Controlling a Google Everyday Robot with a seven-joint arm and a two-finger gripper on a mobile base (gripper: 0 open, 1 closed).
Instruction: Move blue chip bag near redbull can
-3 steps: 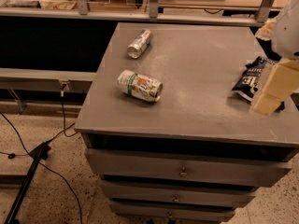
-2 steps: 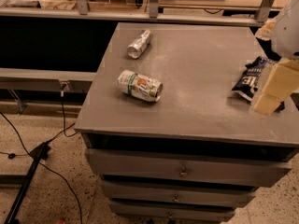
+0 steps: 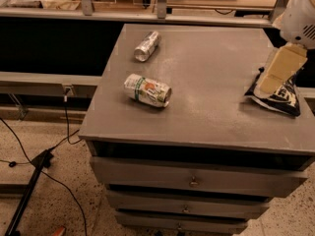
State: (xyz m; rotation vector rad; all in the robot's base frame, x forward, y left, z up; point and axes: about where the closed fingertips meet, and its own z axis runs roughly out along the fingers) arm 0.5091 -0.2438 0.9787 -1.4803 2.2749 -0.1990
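Note:
The blue chip bag (image 3: pixel 280 98), dark navy with white lettering, lies flat near the right edge of the grey cabinet top (image 3: pixel 211 82). My gripper (image 3: pixel 279 69), cream-coloured below a white arm, hangs over the bag's back part and covers some of it. Whether it touches the bag I cannot tell. The redbull can (image 3: pixel 147 45), slim and silver, lies on its side at the back left of the top, far from the bag.
A fatter white can with a green and orange label (image 3: pixel 147 90) lies on its side left of centre. The cabinet has drawers (image 3: pixel 194 178) below. Black cables (image 3: pixel 54 151) and a stand run over the floor at the left. A shelf (image 3: pixel 147 11) stands behind.
My gripper has moved toward the back and a little to the left, so more of the blue chip bag shows. The bag and both cans have not moved.

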